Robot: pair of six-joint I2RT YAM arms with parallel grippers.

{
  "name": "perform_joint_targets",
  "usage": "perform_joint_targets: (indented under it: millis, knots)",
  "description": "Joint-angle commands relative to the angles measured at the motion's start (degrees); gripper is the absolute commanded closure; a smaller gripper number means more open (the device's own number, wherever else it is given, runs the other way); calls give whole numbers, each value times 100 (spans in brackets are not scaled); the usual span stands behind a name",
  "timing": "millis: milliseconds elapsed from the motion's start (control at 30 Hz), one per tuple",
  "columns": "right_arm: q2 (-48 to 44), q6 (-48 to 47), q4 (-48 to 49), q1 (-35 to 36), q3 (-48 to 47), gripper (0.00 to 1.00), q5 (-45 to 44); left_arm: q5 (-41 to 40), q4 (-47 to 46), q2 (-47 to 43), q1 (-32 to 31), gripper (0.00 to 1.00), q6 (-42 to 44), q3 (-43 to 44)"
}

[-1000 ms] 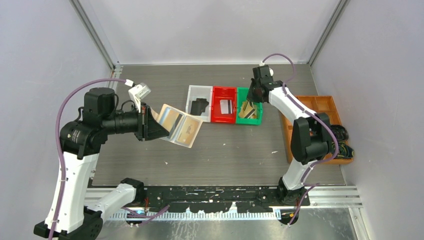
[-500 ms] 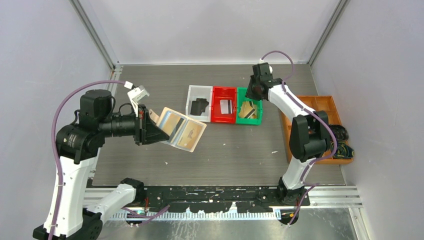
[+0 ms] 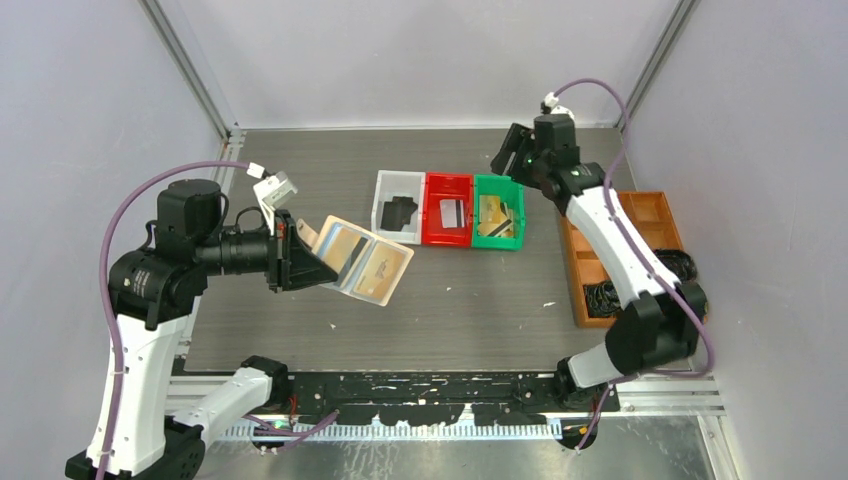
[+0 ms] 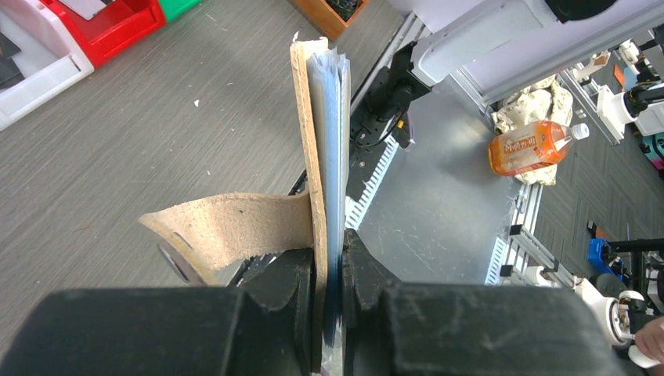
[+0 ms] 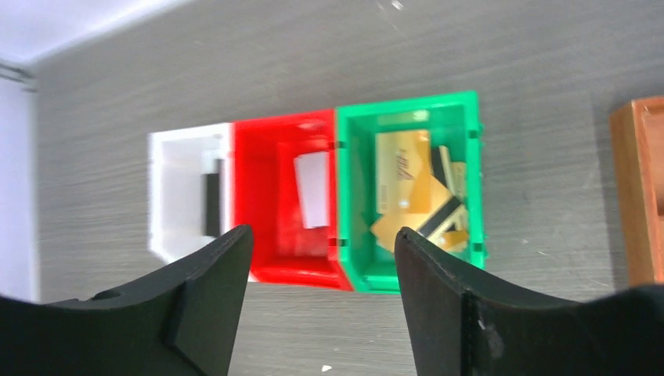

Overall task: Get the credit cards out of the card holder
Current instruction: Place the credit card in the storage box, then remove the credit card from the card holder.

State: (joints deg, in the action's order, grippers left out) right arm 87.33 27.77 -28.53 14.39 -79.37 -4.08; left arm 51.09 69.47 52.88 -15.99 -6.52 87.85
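card holder: rough, matt tan leather-like skin is being shown
sleeves: glossy clear film is being seen
credit cards: smooth gold plastic is being shown
bins: glossy moulded plastic is being displayed
table: matt grey wood-grain is being shown

Three bins, one card holder, one tray, perhaps five binned credit cards.

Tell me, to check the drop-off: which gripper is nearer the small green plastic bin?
Right. The right gripper hovers open just beyond the green plastic bin; the left gripper, far to its left, grips the beige folding card holder.
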Motion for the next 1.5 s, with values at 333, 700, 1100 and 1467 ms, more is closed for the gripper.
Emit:
perform_joint_targets:
  millis: [333,700,1100,1467]
  knots:
    - [-2057,1427,2538,1240,940,18,3799,565,-347,-203,25,100,143,170]
    - [-2176,2077,4607,3021,1489,18,4533,701,-284,-216,26,100,208,141]
    - [-1951,2271,5056,3799,1740,46,4459,474,-248,-210,25,100,339,132]
    - [-2078,1689,4379,3887,1653,99,3563,88,-226,-301,23,87,491,56]
